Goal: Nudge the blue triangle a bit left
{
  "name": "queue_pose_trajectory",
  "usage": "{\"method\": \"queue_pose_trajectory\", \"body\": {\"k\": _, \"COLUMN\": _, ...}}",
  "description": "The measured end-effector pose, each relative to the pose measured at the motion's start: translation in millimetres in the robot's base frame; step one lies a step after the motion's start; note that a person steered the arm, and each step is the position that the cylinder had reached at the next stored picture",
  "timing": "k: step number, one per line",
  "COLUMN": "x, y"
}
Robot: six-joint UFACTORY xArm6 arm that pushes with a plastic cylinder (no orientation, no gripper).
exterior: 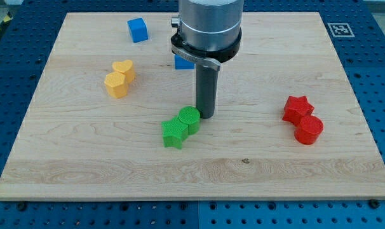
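Pale wood forms the desk (65,159), a rectangular board lying on a blue perforated base (380,76).

End effector: a straight dark rod with no jaws to spread or press together, so it pinches nothing. My tip (206,116) rests on the board, just beside the green cylinder (189,119) on that block's right side in the view; contact cannot be confirmed.

Task item: the blue triangle (183,62) sits near the view's top, mostly hidden behind the arm's grey housing (208,25). Only a small blue part shows at the housing's left edge, so its shape cannot be made out. It lies well above my tip in the view.

Other items:
- Blue cube (137,30), upper left, apart from the triangle.
- Two yellow blocks, touching: one (124,69) above, one (115,84) below.
- Green star (174,133), touching the green cylinder.
- Red star (297,109) and red cylinder (309,130), touching, at the view's right.
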State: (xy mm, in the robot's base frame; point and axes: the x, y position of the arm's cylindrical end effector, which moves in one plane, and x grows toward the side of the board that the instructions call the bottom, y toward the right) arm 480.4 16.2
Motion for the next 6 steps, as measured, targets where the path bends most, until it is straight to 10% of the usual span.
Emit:
{"method": "queue_pose_trajectory", "body": {"k": 4, "x": -145.7, "y": -16.1}}
{"method": "queue_pose_trajectory", "body": {"k": 6, "x": -128.4, "y": 1.6}}
